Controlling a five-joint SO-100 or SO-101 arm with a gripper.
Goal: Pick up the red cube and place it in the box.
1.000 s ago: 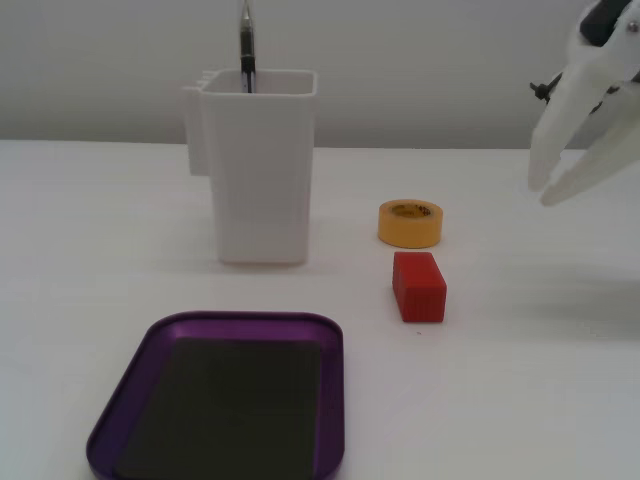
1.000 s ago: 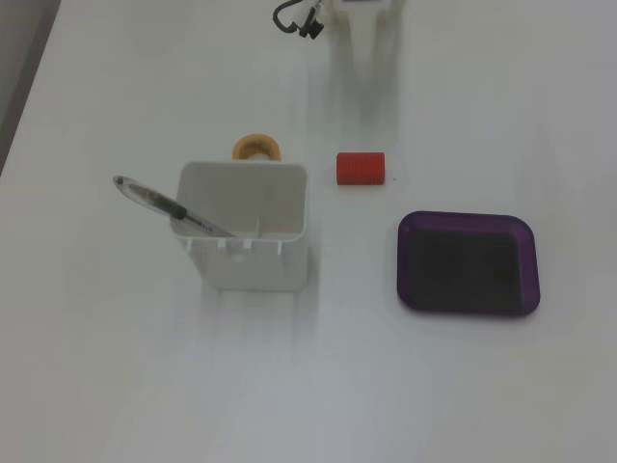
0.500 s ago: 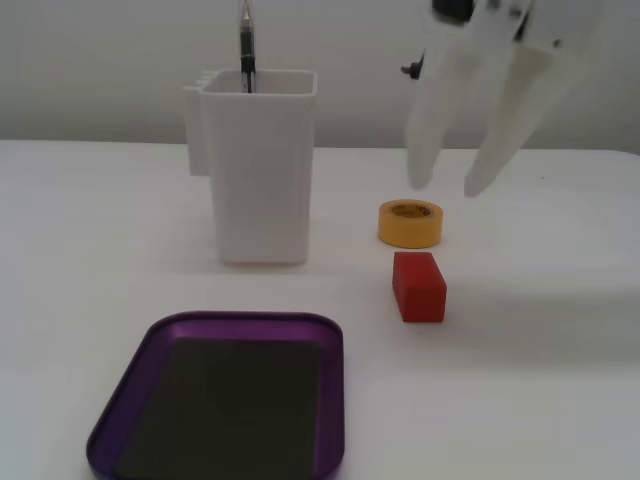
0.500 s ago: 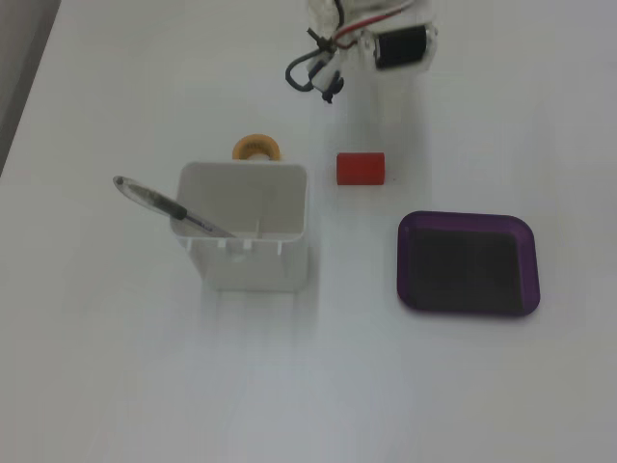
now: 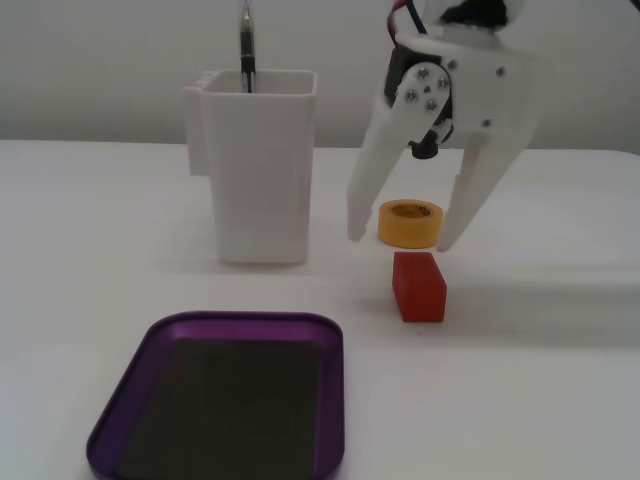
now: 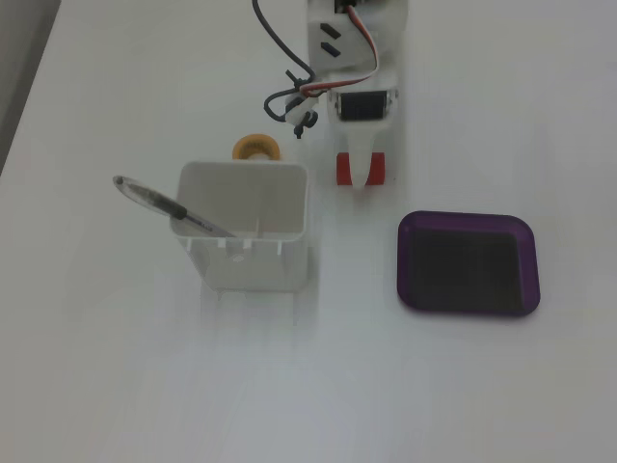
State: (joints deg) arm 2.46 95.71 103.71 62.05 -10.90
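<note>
I have the tool [image 5: 400, 240] spread wide and poised over the cube [image 5: 417, 286], which lies mid-bench just beside the tape [image 5: 410, 222], so next I judge it must drop squarely, close, then cross to the box [image 6: 469, 305].

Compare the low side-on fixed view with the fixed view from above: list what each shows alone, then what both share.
Only the side-on view shows the gripper open above the table, its fingers apart. Only the view from above shows the inside of the white container. Both show the pen, the arm's cables, the red cube, the purple box and the yellow tape roll.
</note>
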